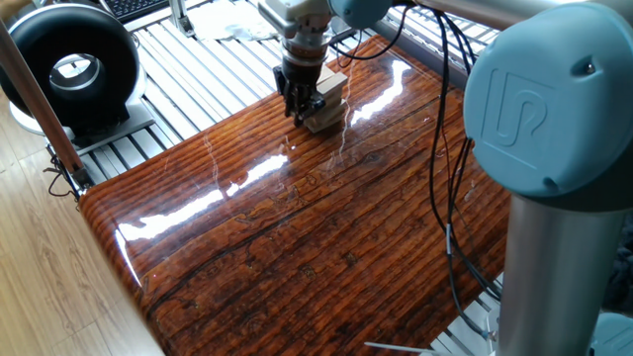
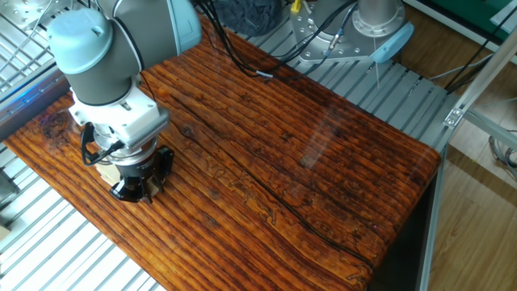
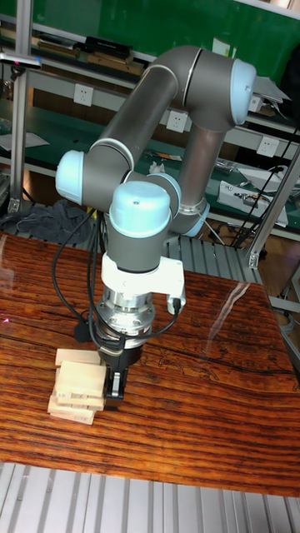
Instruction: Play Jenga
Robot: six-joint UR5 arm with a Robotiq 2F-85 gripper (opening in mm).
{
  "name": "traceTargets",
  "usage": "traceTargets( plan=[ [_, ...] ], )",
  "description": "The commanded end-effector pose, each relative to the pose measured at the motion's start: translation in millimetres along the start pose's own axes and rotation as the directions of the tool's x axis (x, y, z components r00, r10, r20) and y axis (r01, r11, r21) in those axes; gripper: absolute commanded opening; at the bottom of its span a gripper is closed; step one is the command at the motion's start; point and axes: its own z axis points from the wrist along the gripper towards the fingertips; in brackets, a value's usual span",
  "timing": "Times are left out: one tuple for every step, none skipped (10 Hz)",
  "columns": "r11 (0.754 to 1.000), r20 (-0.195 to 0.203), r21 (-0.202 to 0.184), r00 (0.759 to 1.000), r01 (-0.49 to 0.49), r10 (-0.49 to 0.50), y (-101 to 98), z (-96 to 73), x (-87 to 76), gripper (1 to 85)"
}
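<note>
1. The tower (image 3: 77, 386) of pale blocks is seen near one corner of the worktop (image 1: 297, 227), standing a few crosswise layers high, with the upper blocks slightly askew.
2. The hand (image 3: 114, 381) is held vertically, fingers down, just beside the tower at about mid-height; in the tall view it lies on the tower's right face.
3. Whether the fingers are spread, pressed together or pinching a block cannot be told: in the other fixed view the tower is almost wholly hidden behind the hand (image 2: 137, 184), and in the one fixed view the fingertips (image 1: 302, 107) overlap the blocks (image 1: 324, 99).
4. Contact with a block looks likely but is not confirmed.
5. The coming move is judged to turn on this: the tower lies sideways from the fingers, so a block would be pushed or drawn along its long axis, level with the worktop, or the stack may topple.
</note>
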Motion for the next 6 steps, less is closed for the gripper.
traceTargets(
  plan=[
    [1.000, 0.007, 0.007, 1.000, -0.005, 0.005, -0.8, -0.6, 2.5, 16.0],
    [1.000, 0.004, 0.007, 1.000, -0.005, 0.005, -0.4, -0.4, 3.8, 16.0],
    [1.000, 0.001, 0.007, 1.000, -0.004, 0.004, 0.1, -0.4, 5.2, 16.0],
    [1.000, -0.007, 0.007, 1.000, -0.004, 0.004, 0.4, -0.4, 7.6, 16.0],
    [1.000, -0.008, 0.007, 1.000, -0.004, 0.004, 0.2, -0.1, 8.1, 16.0],
    [1.000, -0.008, 0.007, 1.000, -0.004, 0.004, 0.1, 0.0, 8.1, 16.0]
  ],
)
